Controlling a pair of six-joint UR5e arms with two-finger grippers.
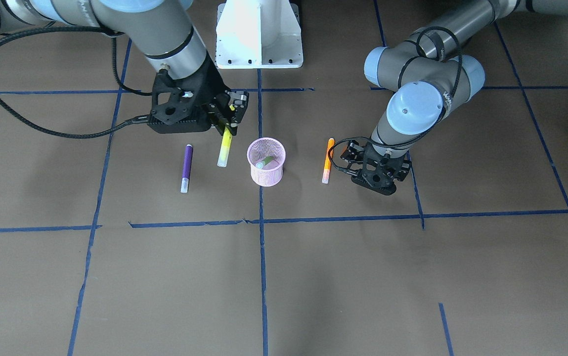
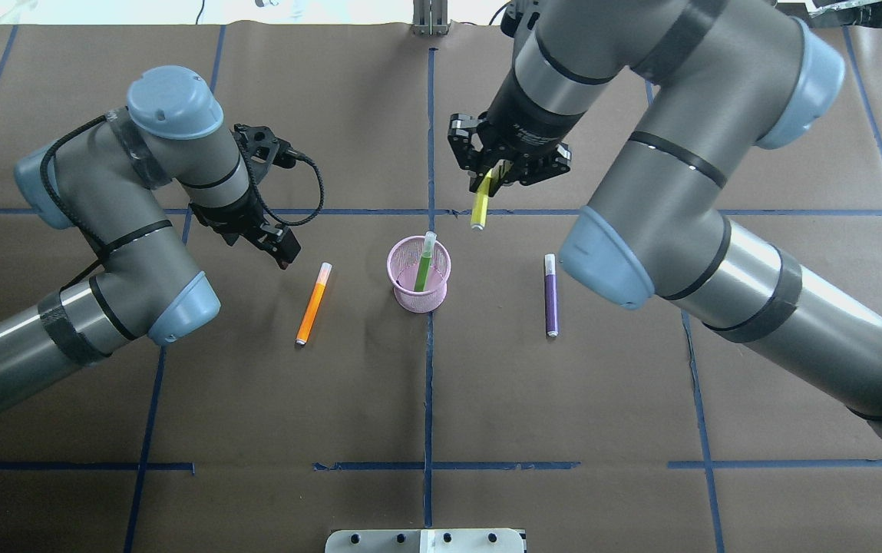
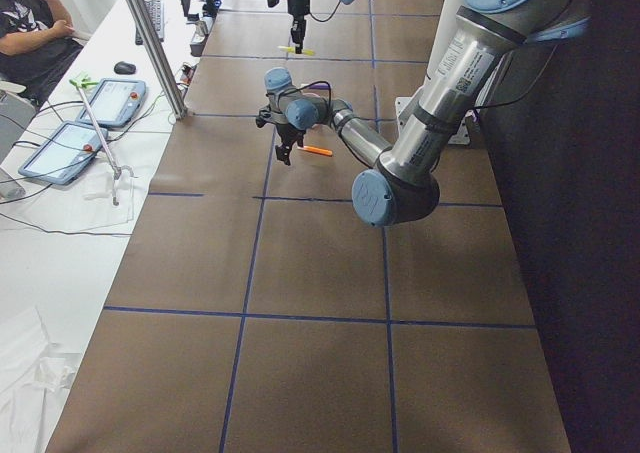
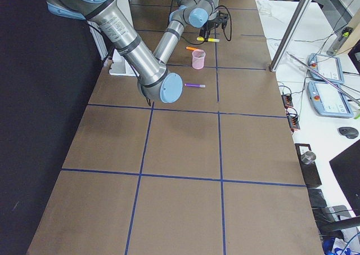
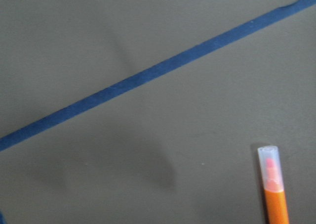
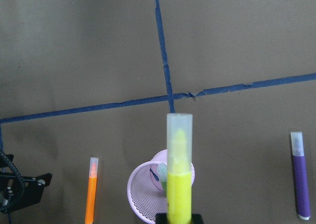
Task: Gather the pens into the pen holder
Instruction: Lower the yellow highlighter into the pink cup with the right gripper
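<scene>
The pink mesh pen holder point(image 2: 410, 296) point(image 1: 266, 173) stands upright at the table's middle, with a green pen point(image 2: 424, 265) standing in it. My right gripper point(image 2: 490, 177) point(image 1: 227, 126) is shut on a yellow pen point(image 2: 480, 206) point(image 6: 178, 174), which is held roughly level just beyond and to the right of the holder. A purple pen point(image 2: 551, 296) lies flat to the right of the holder. An orange pen point(image 2: 312, 303) point(image 5: 274, 189) lies flat to its left. My left gripper point(image 2: 256, 234) point(image 1: 375, 173) looks open and empty, low beside the orange pen's cap end.
Blue tape lines point(image 2: 429, 384) cross the brown table cover. The robot's white base plate point(image 1: 259, 37) is at the near edge. Tablets and cables lie on the side bench point(image 3: 90, 123), off the work area.
</scene>
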